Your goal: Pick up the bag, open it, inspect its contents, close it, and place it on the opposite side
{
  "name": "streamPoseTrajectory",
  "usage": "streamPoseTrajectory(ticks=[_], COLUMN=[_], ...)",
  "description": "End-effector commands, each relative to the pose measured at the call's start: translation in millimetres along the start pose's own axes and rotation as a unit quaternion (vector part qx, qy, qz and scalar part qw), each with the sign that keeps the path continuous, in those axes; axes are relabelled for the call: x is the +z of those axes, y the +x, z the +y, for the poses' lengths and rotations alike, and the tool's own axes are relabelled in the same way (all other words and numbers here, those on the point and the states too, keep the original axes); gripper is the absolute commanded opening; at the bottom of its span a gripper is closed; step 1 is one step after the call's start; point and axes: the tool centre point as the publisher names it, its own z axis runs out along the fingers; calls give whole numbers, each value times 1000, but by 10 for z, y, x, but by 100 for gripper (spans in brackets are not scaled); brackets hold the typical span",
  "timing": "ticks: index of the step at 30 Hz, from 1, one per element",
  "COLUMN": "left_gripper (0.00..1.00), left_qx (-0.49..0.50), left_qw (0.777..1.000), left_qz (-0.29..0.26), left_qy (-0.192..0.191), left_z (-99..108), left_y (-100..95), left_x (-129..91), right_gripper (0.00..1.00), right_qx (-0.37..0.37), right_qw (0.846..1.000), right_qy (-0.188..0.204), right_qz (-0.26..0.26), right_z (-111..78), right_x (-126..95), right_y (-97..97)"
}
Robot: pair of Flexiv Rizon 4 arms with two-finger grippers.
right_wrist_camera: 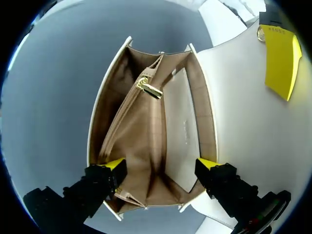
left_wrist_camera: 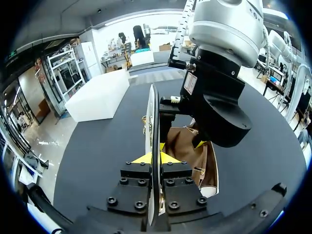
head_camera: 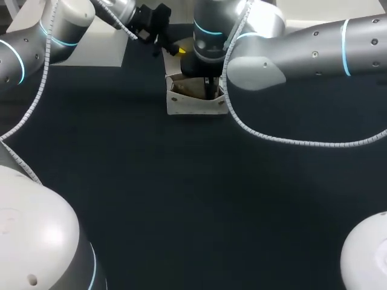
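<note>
My left gripper [left_wrist_camera: 155,159] is clamped on the raised flap [left_wrist_camera: 152,117] of the white bag [head_camera: 195,104] at the far middle of the table [head_camera: 181,199], while my right gripper [right_wrist_camera: 161,165] hangs spread wide over its mouth, so a sideways tug on the flap could tip the bag.

A dark table [head_camera: 181,199] fills the frame. A white bag [head_camera: 193,106] stands open on it at upper centre.

A broad, dark matte table [head_camera: 199,217] lies under soft, even light.
</note>
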Motion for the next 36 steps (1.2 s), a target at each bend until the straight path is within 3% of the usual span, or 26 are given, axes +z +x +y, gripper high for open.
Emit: streamPoseTrajectory(ticks=[1,25,31,33,36], left_gripper=[0,0,0,0,0], left_qx=[1,3,6,8,13], left_qw=[1000,1000,1000,1000,1000], left_qz=[2,0,-1,-2,-3], left_qy=[3,1,0,1,2], left_z=[1,7,-9,-24,-51], left_y=[-9,-6,19,33,63], left_x=[-8,-3,-11,-22,-37], right_gripper=[100,100,100,47,38], right_qx=[-1,-3,3,4,7], right_qw=[1000,1000,1000,1000,999], right_qy=[3,2,-2,-3,-2], right_qz=[3,2,-16,-28,-48], right_z=[-2,3,1,2,2], right_x=[66,72,-15,-85,-196], right_y=[-17,-50,-63,-81,-105])
